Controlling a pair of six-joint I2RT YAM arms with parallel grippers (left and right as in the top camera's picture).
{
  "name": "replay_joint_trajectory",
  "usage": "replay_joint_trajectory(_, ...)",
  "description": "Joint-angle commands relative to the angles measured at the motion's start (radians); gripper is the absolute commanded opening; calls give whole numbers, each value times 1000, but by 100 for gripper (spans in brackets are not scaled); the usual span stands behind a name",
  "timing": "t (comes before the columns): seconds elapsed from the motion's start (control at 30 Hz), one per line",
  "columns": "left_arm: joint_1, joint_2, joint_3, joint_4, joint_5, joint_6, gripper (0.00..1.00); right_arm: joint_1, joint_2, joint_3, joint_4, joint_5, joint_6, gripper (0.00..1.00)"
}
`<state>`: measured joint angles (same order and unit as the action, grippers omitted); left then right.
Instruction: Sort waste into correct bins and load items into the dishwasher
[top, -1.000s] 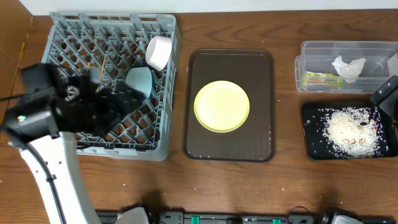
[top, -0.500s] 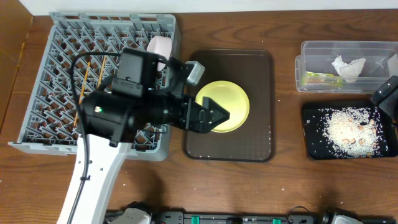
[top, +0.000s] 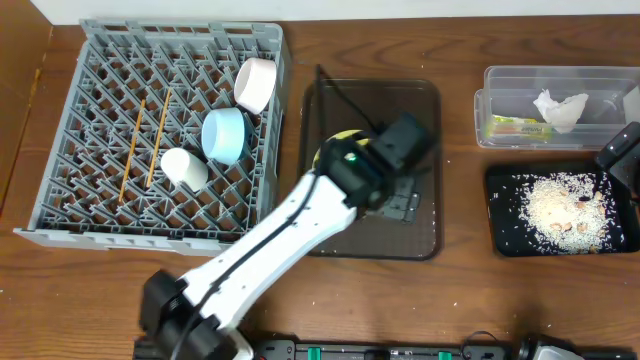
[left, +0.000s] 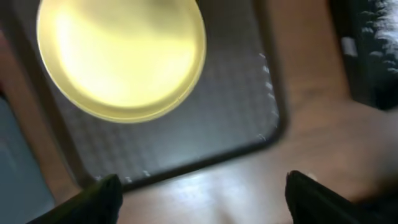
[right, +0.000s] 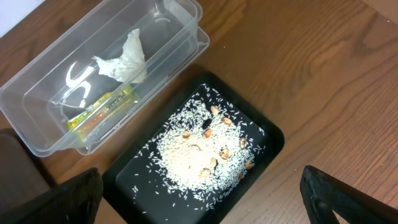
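Note:
The yellow plate (left: 121, 56) lies on the dark brown tray (left: 217, 124); in the overhead view my left arm covers most of it. My left gripper (left: 205, 199) hangs open and empty over the tray's near edge, past the plate. The grey dish rack (top: 60, 215) holds the chopsticks (top: 133, 150), blue bowl (top: 224, 135), pinkish-white bowl (top: 256, 84) and cream cup (top: 184, 168). My right gripper (right: 205, 205) is open above the black tray (right: 137, 180) of rice scraps (right: 199, 149). The clear tub (right: 180, 12) contains the tissue (right: 124, 59) and wrapper (right: 99, 109).
The brown tray (top: 330, 100) sits between the rack and the two bins. The clear tub (top: 500, 80) is at the back right, with the black tray (top: 500, 235) in front of it. Bare wooden table runs along the front edge.
My left arm has swung from over the dish rack rightwards onto the brown tray and now covers the plate. The rack's contents are uncovered. The right arm has not moved.

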<state>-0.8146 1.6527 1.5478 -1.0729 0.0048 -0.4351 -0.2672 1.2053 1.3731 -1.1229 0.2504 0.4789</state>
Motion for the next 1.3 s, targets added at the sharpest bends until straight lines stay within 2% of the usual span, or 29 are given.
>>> replay_joint_trajectory(0.0,-36,102,5,48,-172,-38,75,-5,-1,0,0,3,-5,99)
replay_joint_trajectory(0.3,-47,291,5,186,-227,-166,64,-5,-1,0,0,3,-5,99)
replay_joint_trajectory(0.6,-52,439,5,294,-237,-190,60,-5,-1,0,0,3,-5,99)
replay_joint_trajectory(0.77,-52,505,5,317,-396,-190,60,-5,-1,0,0,3,-5,99)
replay_joint_trajectory(1.0,-53,560,4,363,-344,-192,54,-5,-1,0,0,3,-5,99)
replay_joint_trajectory(1.13,-55,593,4,369,-330,-191,44,-5,-1,0,0,3,-5,99)
replay_joint_trajectory(1.27,-55,595,4,369,-330,-191,21,-5,-1,0,0,3,-5,99)
